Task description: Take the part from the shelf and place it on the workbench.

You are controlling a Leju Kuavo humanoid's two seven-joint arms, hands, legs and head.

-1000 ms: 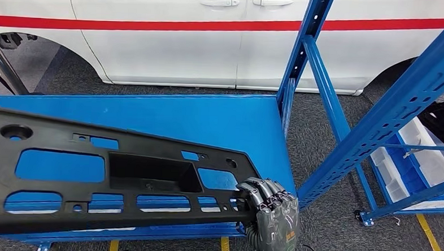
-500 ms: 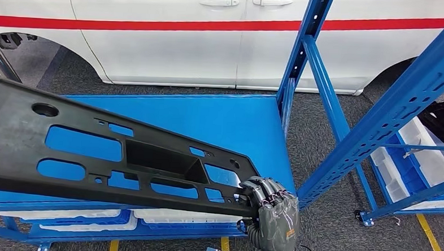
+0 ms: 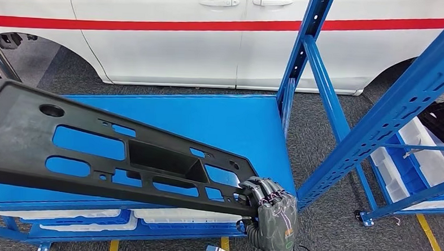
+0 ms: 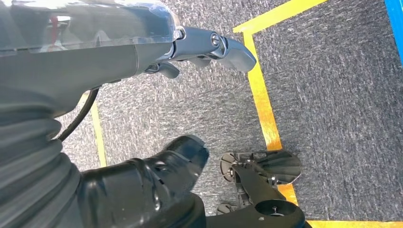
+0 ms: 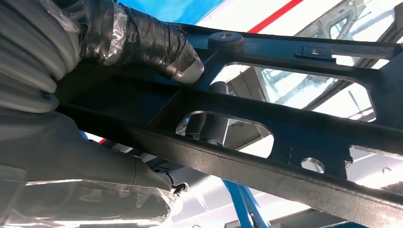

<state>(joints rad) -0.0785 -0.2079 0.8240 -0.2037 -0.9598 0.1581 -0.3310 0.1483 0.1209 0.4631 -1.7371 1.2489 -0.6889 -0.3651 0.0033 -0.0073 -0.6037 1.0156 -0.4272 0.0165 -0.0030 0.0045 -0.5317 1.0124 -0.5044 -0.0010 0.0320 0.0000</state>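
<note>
The right robot hand [image 3: 272, 210] grips one end of the long black part [image 3: 111, 154], tilted above the blue shelf [image 3: 237, 120]. The left robot hand [image 4: 157, 142] hangs open over the floor.

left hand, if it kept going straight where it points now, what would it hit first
Most likely the grey carpet floor, near the yellow line. The left hand points down at it with nothing between, though depth is unclear.

The far left end of the black panel [image 3: 116, 155] is being cut off by the head view's left edge. Much of the blue shelf board [image 3: 208, 122] is being hidden beneath it. The fingertips of the right hand [image 3: 270, 209] are being hidden behind the panel's end. The white bins [image 3: 159, 216] below are being largely covered.
</note>
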